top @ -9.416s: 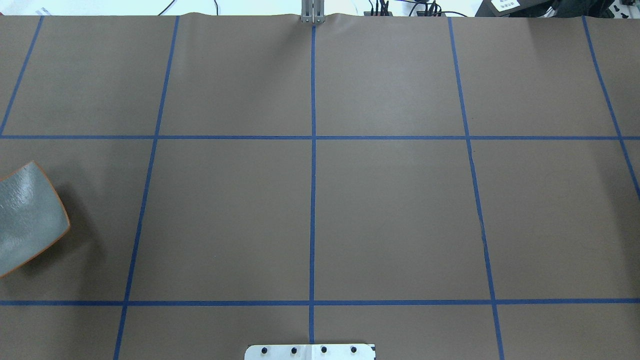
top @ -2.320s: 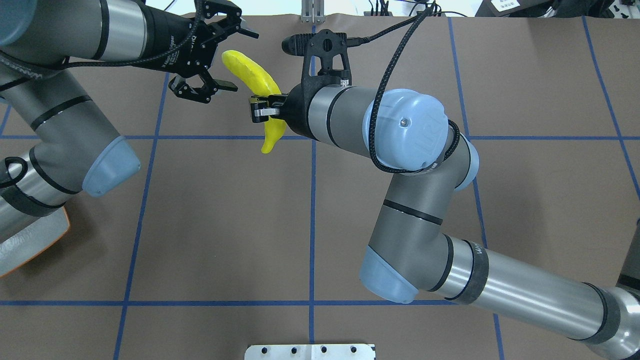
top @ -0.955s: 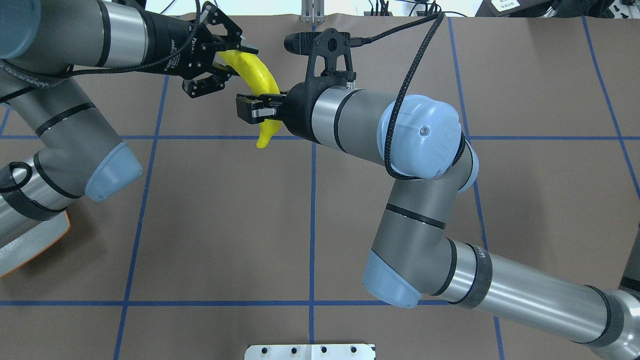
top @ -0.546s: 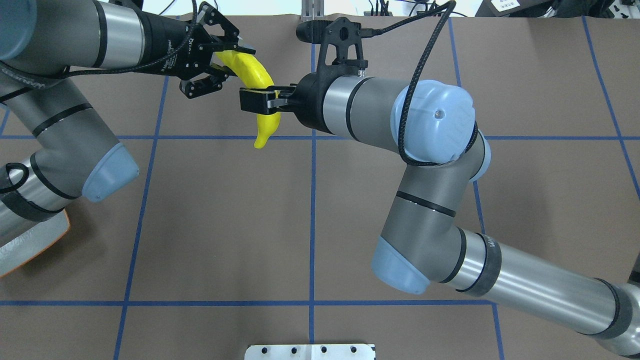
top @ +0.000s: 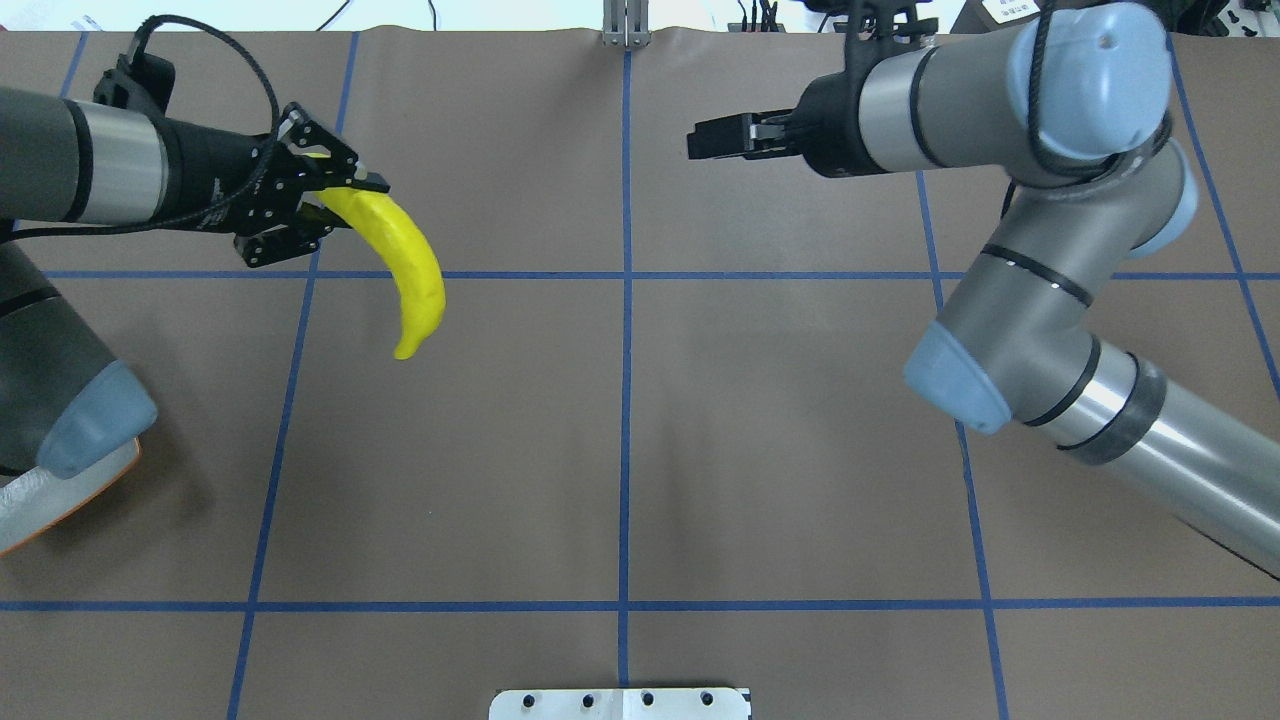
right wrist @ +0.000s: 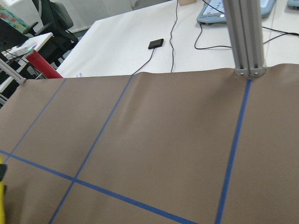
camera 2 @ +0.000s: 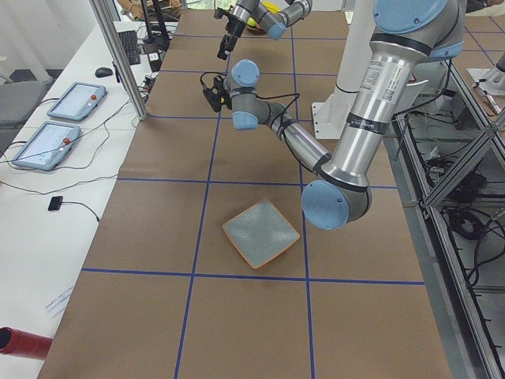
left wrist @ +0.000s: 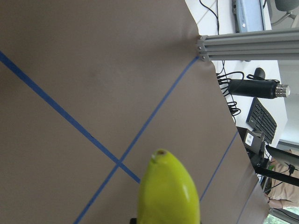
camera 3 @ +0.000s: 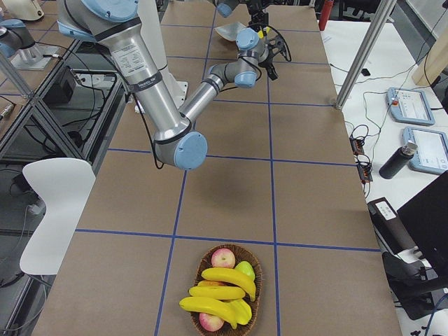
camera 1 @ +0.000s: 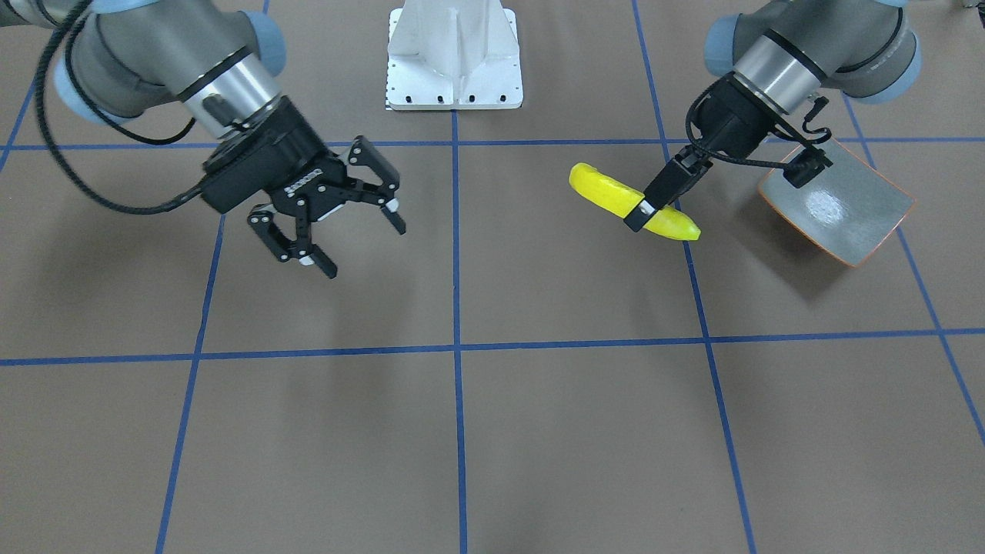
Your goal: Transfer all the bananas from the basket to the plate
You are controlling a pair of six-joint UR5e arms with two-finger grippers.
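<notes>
The banana (top: 410, 270) in this step hangs in the air over the left half of the table. The left gripper (top: 335, 205) has its two fingers closed around it near the middle, so an end of the curved body sticks out free on each side. The right gripper (camera 1: 358, 238) stands with its fingers wide apart and holds nothing, over the right half of the table. The plate (camera 1: 839, 204) lies near the table's left end, apart from the banana, and in the overhead view the left arm's own elbow covers part of it. I think the step in hand is to carry this banana to the plate. The grip is near the middle and the skin looks glossy, so the fruit could turn between the fingers; a slow, smooth move seems wise. It is better to lower it until the body almost rests on the plate's flat middle, and only then to open. Place it toward one side, because three more bananas (camera 3: 220, 290) wait in the basket (camera 3: 199, 276) at the table's right end, together with some apples (camera 3: 223, 257).
</notes>
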